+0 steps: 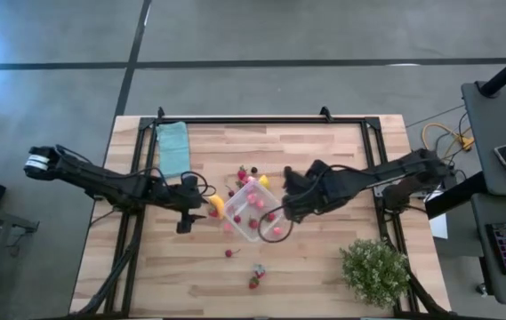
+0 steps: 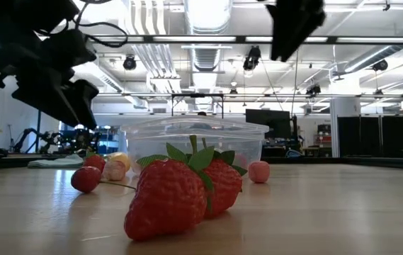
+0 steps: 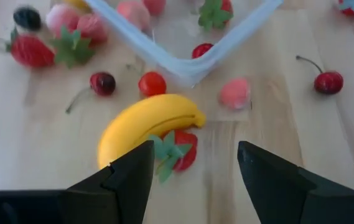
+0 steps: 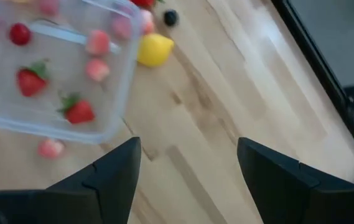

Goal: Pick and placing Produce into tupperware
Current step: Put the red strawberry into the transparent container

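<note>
The clear tupperware (image 1: pixel 253 210) stands mid-table with several red and pink pieces of produce inside (image 4: pixel 30 81). More produce lies around it: a yellow banana (image 3: pixel 149 124) with a strawberry (image 3: pixel 178 151) against it, cherries (image 3: pixel 153 83), and a lemon (image 4: pixel 155 50). My left gripper (image 3: pixel 192 168) is open just left of the tub, above the banana and strawberry (image 1: pixel 197 212). My right gripper (image 4: pixel 189 165) is open and raised over the tub's right side (image 1: pixel 286 212), with nothing between its fingers.
A folded teal cloth (image 1: pixel 173 147) lies at the far left. A green potted plant (image 1: pixel 377 271) stands at the near right. Two strawberries (image 2: pixel 180 191) and a cherry (image 1: pixel 228 253) lie toward the near edge. A black frame (image 1: pixel 261 119) rims the table.
</note>
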`<state>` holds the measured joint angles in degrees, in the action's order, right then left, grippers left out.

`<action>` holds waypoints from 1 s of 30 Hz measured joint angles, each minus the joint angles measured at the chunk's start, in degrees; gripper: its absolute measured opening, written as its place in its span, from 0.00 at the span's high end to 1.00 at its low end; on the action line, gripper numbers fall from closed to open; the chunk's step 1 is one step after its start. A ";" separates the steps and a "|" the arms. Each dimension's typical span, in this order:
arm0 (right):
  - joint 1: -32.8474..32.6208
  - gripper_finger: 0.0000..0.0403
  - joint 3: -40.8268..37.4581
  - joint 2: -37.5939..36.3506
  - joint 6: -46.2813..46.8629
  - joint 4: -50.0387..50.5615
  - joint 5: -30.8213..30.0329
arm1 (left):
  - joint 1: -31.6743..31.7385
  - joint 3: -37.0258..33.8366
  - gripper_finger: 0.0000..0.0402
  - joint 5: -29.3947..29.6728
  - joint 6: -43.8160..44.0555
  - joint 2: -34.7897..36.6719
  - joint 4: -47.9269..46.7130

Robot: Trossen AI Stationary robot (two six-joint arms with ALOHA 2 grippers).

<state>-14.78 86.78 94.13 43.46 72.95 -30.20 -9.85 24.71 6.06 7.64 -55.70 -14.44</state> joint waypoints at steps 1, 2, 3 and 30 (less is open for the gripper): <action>-0.20 0.35 -1.92 -1.49 1.36 -0.21 -0.14 | -0.29 0.00 0.46 0.00 1.61 -0.53 0.09; -0.42 0.35 -4.02 -3.03 2.81 -0.32 -0.25 | -0.69 0.00 0.46 -0.04 3.04 -1.07 -0.04; -0.67 0.35 -6.09 -4.35 4.28 -0.55 -0.44 | -1.12 0.00 0.46 -0.15 4.07 -1.73 0.12; -3.48 0.38 -27.02 -13.73 15.08 -16.91 -0.48 | -4.45 3.57 0.46 9.67 5.55 -17.86 3.67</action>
<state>-18.26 59.76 80.40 58.54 56.05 -30.68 -14.31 28.28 15.73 13.19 -73.56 -10.77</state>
